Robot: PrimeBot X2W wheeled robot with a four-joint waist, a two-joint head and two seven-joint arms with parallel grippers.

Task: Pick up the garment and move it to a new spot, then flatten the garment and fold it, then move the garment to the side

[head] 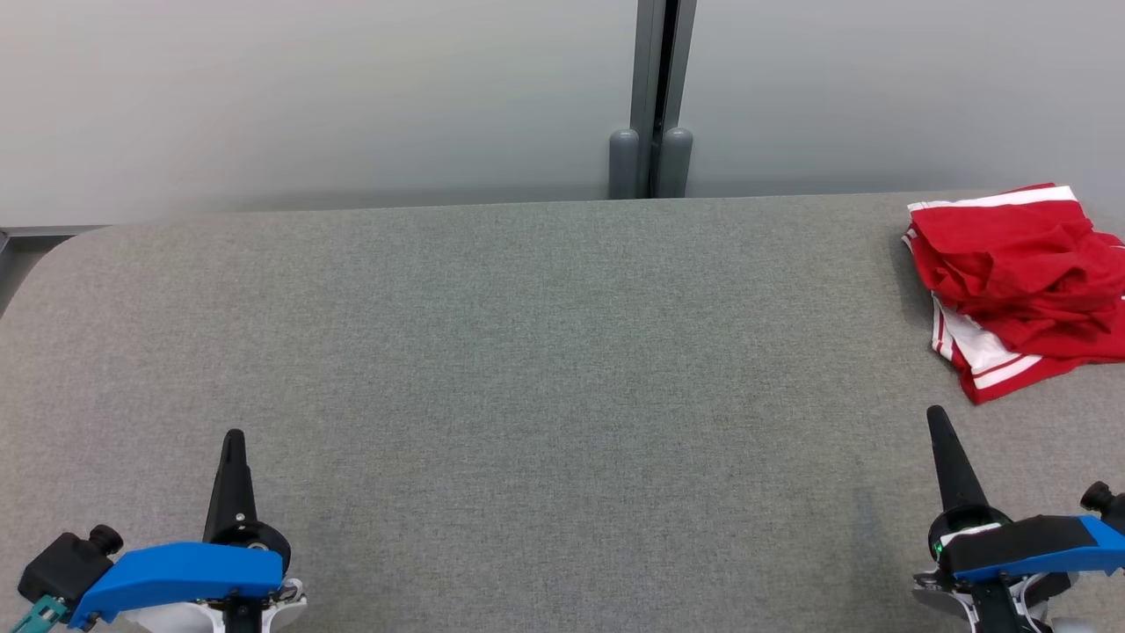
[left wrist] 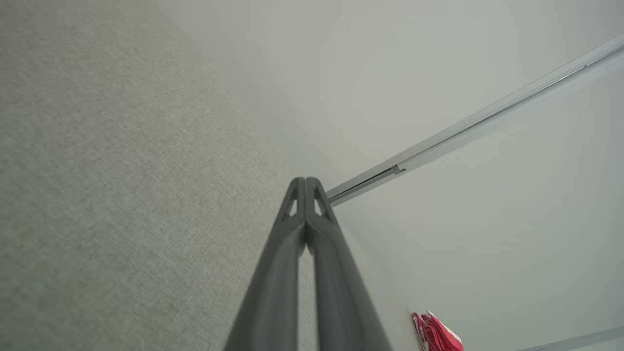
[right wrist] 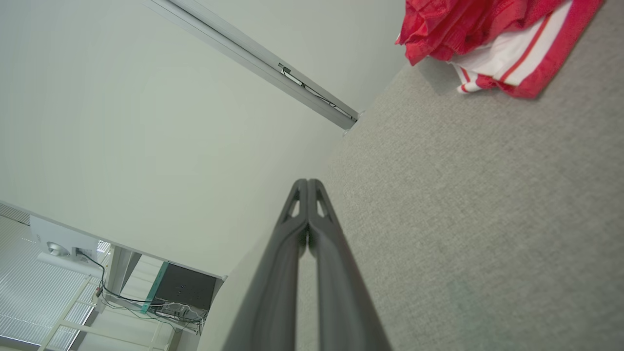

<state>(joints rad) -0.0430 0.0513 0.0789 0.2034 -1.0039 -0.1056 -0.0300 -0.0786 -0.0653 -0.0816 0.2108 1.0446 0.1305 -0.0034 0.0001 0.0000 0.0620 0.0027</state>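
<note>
Garment [head: 1019, 281], red with white stripes, lies loosely heaped at the far right of the grey table [head: 527, 352]; this fits either a pile awaiting pickup or a rough fold already set aside. Left gripper [head: 233, 437] and right gripper [head: 938, 415] hover at the near edge, fingers together on nothing, flanking the table's middle.

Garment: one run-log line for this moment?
garment: crumpled red-and-white heap, far right of table | left claw: shut, empty, near left | right claw: shut, empty, short of garment | contact: none
</note>
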